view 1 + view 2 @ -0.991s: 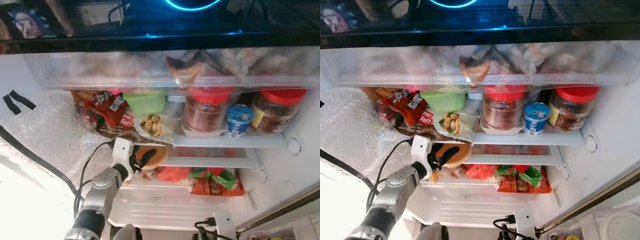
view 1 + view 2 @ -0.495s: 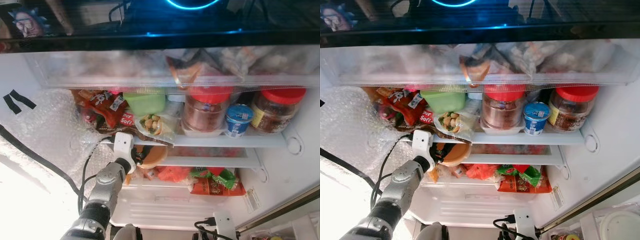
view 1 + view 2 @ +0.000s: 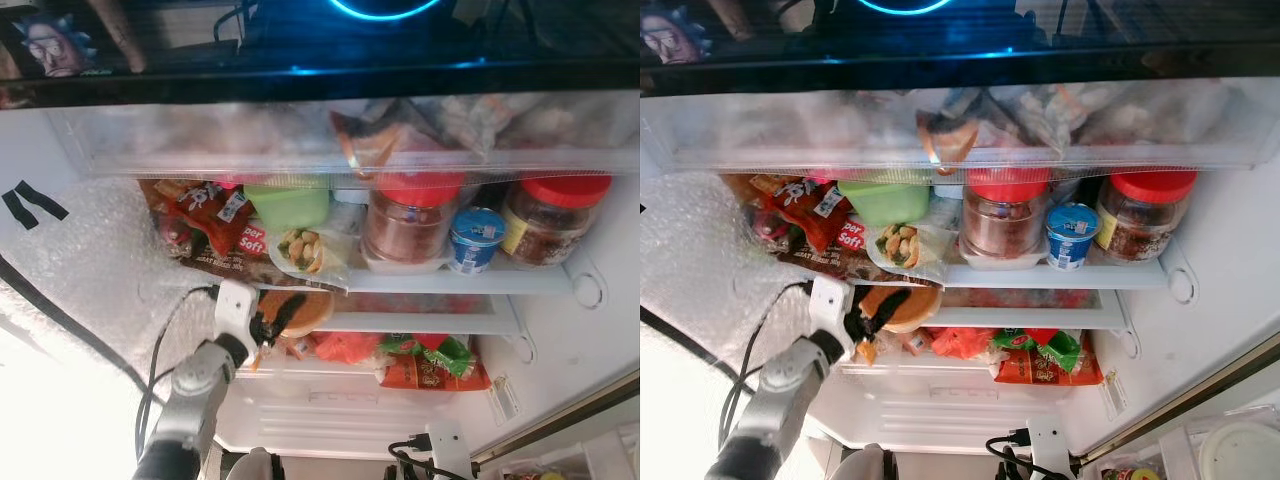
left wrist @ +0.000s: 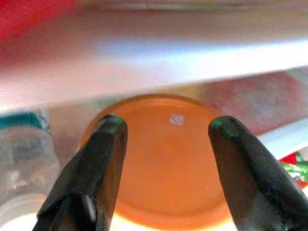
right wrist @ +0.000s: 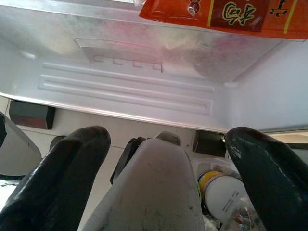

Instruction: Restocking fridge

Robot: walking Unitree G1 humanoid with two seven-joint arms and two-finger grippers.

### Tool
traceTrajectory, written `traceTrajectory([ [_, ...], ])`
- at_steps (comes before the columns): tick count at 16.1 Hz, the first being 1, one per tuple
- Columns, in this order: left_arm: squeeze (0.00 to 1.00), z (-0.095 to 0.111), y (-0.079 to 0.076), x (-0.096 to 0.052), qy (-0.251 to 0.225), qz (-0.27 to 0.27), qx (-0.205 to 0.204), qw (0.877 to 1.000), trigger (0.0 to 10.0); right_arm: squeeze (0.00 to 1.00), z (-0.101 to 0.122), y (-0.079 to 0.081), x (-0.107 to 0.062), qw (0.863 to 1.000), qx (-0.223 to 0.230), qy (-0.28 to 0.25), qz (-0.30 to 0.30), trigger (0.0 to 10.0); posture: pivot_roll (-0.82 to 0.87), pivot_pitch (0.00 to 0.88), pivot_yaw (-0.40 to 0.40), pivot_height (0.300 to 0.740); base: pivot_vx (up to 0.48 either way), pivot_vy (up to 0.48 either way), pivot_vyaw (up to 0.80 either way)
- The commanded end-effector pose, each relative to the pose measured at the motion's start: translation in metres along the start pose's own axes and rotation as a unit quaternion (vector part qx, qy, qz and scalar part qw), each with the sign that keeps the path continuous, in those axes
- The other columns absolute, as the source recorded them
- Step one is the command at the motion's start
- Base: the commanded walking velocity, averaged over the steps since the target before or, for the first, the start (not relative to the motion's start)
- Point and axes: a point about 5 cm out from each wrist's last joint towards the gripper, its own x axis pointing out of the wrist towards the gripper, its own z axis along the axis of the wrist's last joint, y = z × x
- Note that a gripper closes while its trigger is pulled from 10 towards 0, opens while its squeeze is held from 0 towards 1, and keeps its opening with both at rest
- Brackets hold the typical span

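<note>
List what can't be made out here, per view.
- Top drawer contents, eye views: frosted front blurs them.
- Orange bowl, left wrist view: contents hidden, lid faces the camera.
- Left gripper grip: contact with bowl unclear.
- Red jar label: too small.
- Right gripper, right wrist view: a grey object blocks what lies below.

bright white fridge interior (image 3: 560, 340), blown out at the lower left; a blue ring of glare on the dark top panel (image 3: 320, 40); left wrist view softly blurred

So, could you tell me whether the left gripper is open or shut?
Open: the left gripper has its fingers spread either side of the orange lid.
</note>
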Motion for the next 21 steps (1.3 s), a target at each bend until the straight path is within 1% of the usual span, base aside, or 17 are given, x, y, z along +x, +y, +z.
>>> traceTrajectory([
  [1,0.00,0.002,-0.002,-0.005,0.006,-0.011,0.010,1.000,10.0,0.00,-0.013,0.002,-0.003,1.000,0.000,0.027,0.003,10.0,-0.04,0.086,0.041,0.665,0.000,0.000,0.00],
  [4,0.00,0.004,-0.007,-0.014,0.001,-0.015,0.017,1.000,10.0,0.00,-0.014,0.002,-0.003,1.000,0.001,0.027,0.002,10.0,-0.03,0.082,0.040,0.665,0.000,0.000,0.00],
  [6,0.00,0.009,-0.014,-0.019,-0.001,-0.035,0.023,0.999,10.0,0.00,-0.014,0.002,-0.003,1.000,-0.002,0.027,0.004,10.0,-0.03,0.081,0.038,0.665,0.000,0.000,0.00],
  [7,0.00,0.009,-0.019,-0.023,0.009,-0.050,0.027,0.998,10.0,0.00,-0.014,0.002,-0.003,1.000,-0.002,0.027,0.004,10.0,-0.03,0.080,0.038,0.665,0.000,0.000,0.00],
  [8,0.00,0.009,-0.020,-0.029,0.016,-0.054,0.029,0.998,10.0,0.00,-0.014,0.002,-0.003,1.000,-0.002,0.026,0.004,10.0,-0.03,0.080,0.038,0.665,0.000,0.000,0.00],
  [10,0.00,0.007,-0.019,-0.034,0.024,-0.054,0.029,0.998,10.0,0.00,-0.013,0.002,-0.003,1.000,-0.002,0.026,0.003,10.0,-0.03,0.077,0.038,0.665,0.000,0.000,0.00],
  [11,0.00,0.005,-0.016,-0.039,0.034,-0.053,0.033,0.997,10.0,0.00,-0.013,0.002,-0.003,1.000,-0.003,0.026,0.004,10.0,-0.03,0.075,0.037,0.665,0.000,0.000,0.00],
  [13,0.00,0.007,-0.014,-0.042,0.040,-0.051,0.035,0.997,10.0,0.00,-0.013,0.002,-0.003,1.000,-0.003,0.027,0.004,10.0,-0.03,0.071,0.036,0.665,0.000,0.000,0.00],
  [15,0.00,0.007,-0.013,-0.045,0.055,-0.059,0.046,0.996,10.0,0.00,-0.012,0.001,-0.003,1.000,-0.004,0.027,0.004,10.0,-0.03,0.065,0.036,0.665,0.000,0.000,0.00],
  [17,0.00,0.006,-0.010,-0.046,0.060,-0.053,0.052,0.995,10.0,0.00,-0.012,0.001,-0.003,1.000,-0.004,0.026,0.004,10.0,-0.03,0.060,0.035,0.665,0.000,0.000,0.00],
  [18,0.00,0.005,-0.008,-0.047,0.058,-0.040,0.052,0.996,10.0,0.00,-0.012,0.001,-0.003,1.000,-0.005,0.026,0.005,10.0,-0.03,0.059,0.035,0.665,0.000,0.000,0.00],
  [21,0.00,-0.002,-0.003,-0.053,0.054,0.012,0.013,0.998,10.0,0.00,-0.012,0.001,-0.003,1.000,-0.005,0.027,0.008,10.0,-0.03,0.062,0.033,0.665,0.000,0.000,0.00],
])
